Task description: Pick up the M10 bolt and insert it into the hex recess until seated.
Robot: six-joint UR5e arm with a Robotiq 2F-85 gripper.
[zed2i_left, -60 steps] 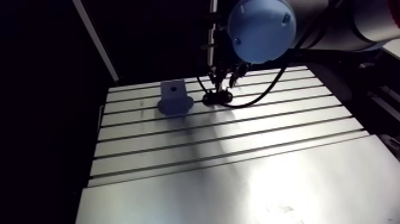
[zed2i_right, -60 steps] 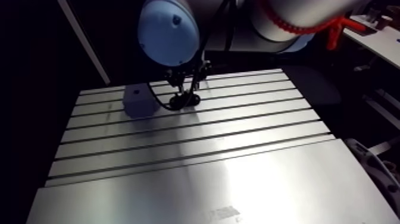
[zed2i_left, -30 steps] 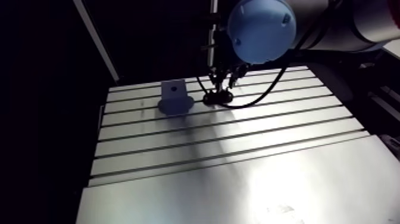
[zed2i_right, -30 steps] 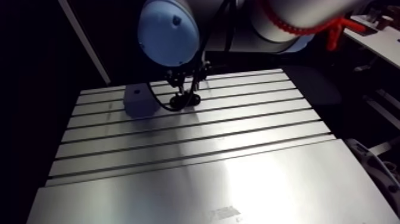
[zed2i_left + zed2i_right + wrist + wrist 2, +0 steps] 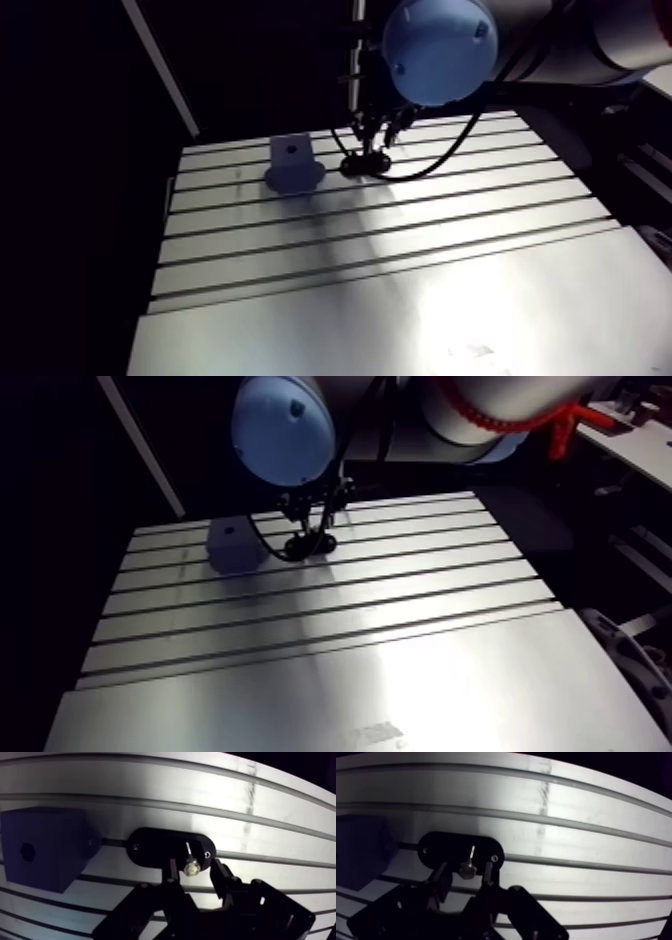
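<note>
Our black two-finger gripper (image 5: pixel 193 866) hangs low over the slotted aluminium table (image 5: pixel 280 817). Its fingers are apart, one on each side of the small silver hex-headed bolt (image 5: pixel 468 869), and we see a slim gap at either side. That bolt sits on a black oval plate (image 5: pixel 150 844). Near the plate stands a dark blue block (image 5: pixel 50 837) with a hex recess (image 5: pixel 25 851) in its face.

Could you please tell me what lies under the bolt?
The bolt stands on a black oval holder, which covers the table slot beneath it.
</note>
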